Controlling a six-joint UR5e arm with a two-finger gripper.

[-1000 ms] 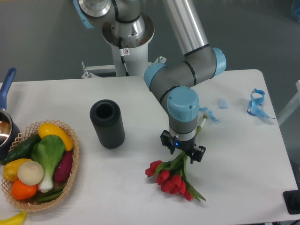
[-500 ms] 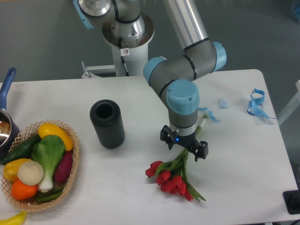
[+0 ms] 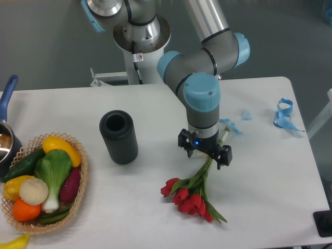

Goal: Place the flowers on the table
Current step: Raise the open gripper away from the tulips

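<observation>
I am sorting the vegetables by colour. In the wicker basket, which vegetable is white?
The round white cauliflower, at the middle left of the wicker basket. Its neighbours are yellow, green, purple or orange.

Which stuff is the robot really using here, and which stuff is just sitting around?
Part of the job:
- flowers, lying flat on the table
- gripper, open above the stems

Just lying about:
- black cylinder
- wicker basket of vegetables
- pot with a blue handle
- blue ribbon
</observation>
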